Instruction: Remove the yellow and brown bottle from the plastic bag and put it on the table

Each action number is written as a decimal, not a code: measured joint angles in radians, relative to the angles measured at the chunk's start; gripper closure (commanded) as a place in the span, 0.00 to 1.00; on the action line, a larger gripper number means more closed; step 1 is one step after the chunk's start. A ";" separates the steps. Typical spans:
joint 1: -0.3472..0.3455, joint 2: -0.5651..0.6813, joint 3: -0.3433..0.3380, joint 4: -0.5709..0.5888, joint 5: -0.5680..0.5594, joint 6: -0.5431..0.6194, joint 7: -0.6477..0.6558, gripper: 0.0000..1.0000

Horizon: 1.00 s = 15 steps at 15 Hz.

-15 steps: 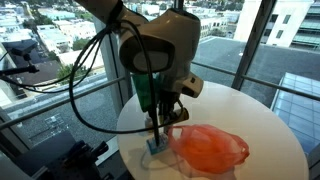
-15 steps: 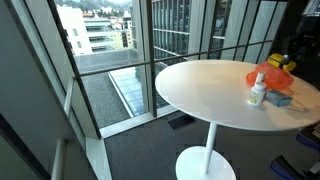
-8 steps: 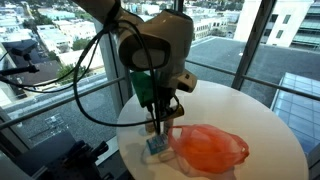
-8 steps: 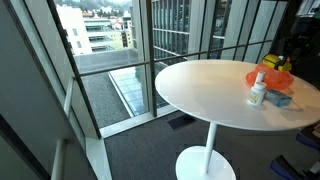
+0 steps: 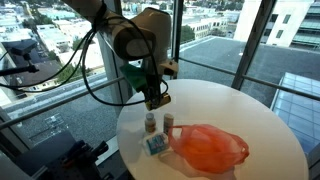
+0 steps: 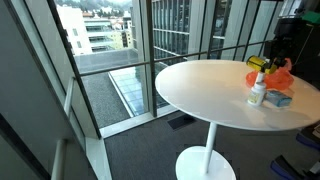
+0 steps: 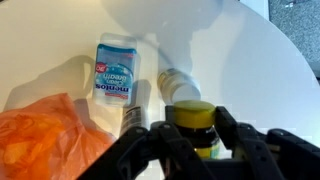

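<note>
Gripper jaws clamp the bottle mid-body, near the bag; it looks light, rigid and slick, so grip squarely.

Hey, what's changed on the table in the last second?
The claw moved sideways over the table beside the bag, carrying the bottle clamped in it. No new grab or release is visible. The bag, mint box and slim bottle stayed put.
</note>
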 measured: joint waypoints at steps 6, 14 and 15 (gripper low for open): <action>0.063 0.082 0.058 0.048 -0.005 0.002 0.000 0.81; 0.084 0.224 0.080 0.101 -0.006 0.002 -0.002 0.81; 0.083 0.236 0.079 0.102 -0.007 0.002 -0.002 0.81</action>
